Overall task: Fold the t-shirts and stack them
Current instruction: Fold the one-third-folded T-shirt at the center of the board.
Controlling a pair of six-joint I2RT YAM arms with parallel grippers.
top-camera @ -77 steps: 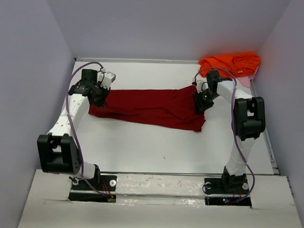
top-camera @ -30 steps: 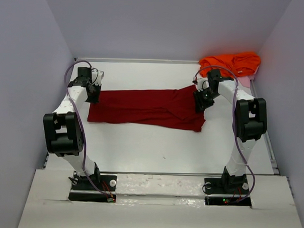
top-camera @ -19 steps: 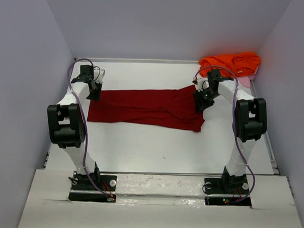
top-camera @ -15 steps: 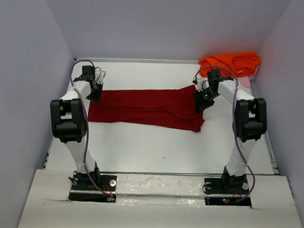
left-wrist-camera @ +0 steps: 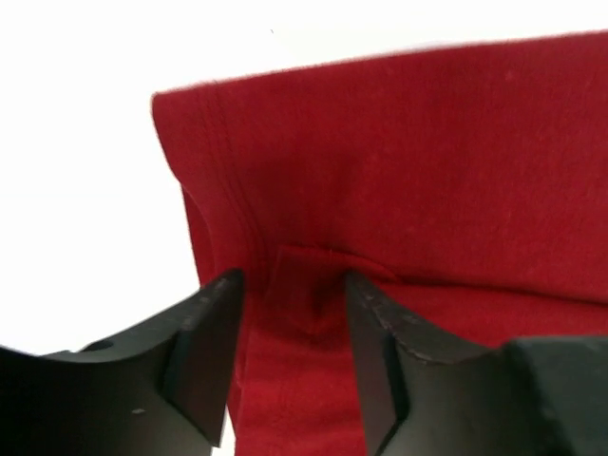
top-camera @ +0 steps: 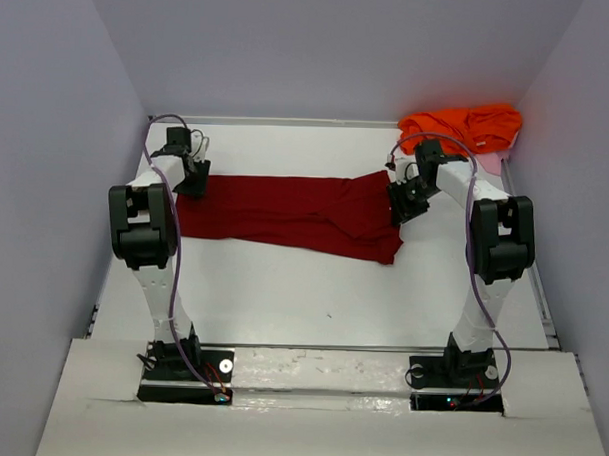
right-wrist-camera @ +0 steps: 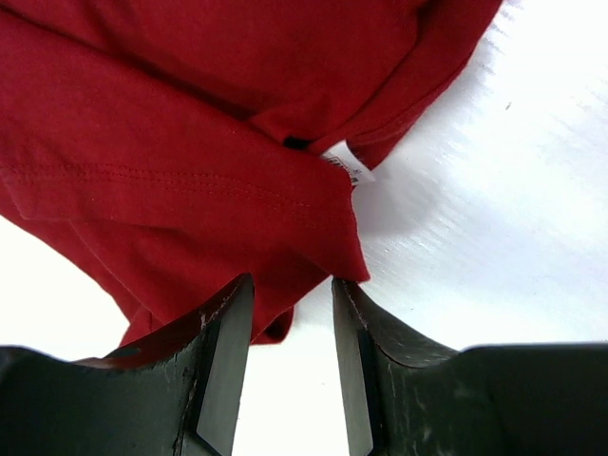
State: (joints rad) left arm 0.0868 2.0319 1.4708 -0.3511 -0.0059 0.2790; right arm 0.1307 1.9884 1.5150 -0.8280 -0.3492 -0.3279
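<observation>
Left gripper [left-wrist-camera: 292,283] resettled at the far-left corner of the crimson t-shirt [top-camera: 285,209], fingers apart over the cloth just inside the hem.
I see that over the last few seconds this wrist has shifted back and outward while its elbow swung away from the near edge; the right gripper [right-wrist-camera: 292,282] has barely moved and grips the opposite sleeve end between close-set fingers. The shirt lies stretched across the middle of the table [top-camera: 312,288], its left edge now straighter. I judge it tensioned for a first fold. The orange t-shirt [top-camera: 463,125] stays crumpled in the far-right corner, untouched.
</observation>
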